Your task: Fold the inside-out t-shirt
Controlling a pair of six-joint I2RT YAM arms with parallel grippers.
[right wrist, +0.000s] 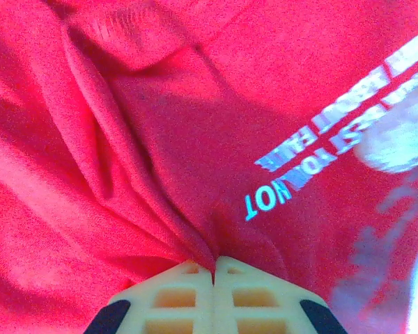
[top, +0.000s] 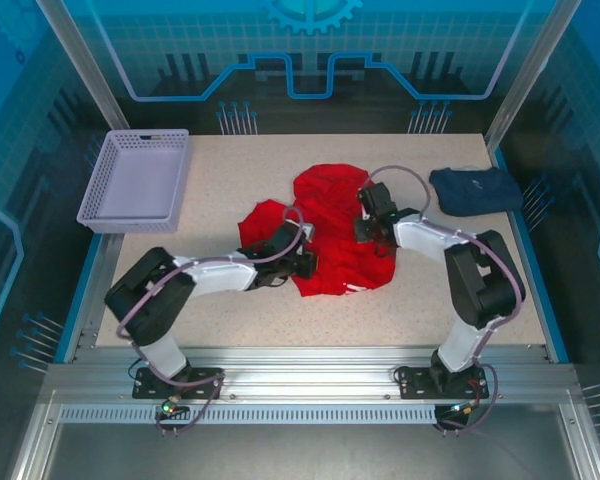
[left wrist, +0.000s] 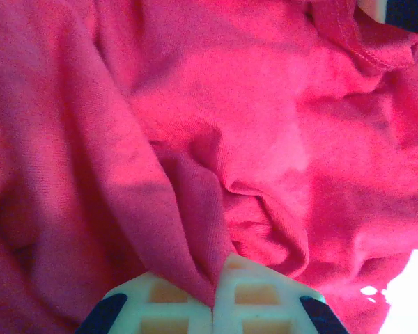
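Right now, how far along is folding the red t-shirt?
Barely started. Done: both grips are made. In hand: the left fingers and right fingers are each shut on a ridge of the red t-shirt. To do: the shirt lies crumpled in a heap, no neat fold visible, so spreading and every fold remain.

Lavender perforated plastic basket (top: 135, 180) sits at far-left corner of speckled beige tabletop (top: 360, 320); dark navy folded garment (top: 475, 188) lies at far-right, well apart from basket.
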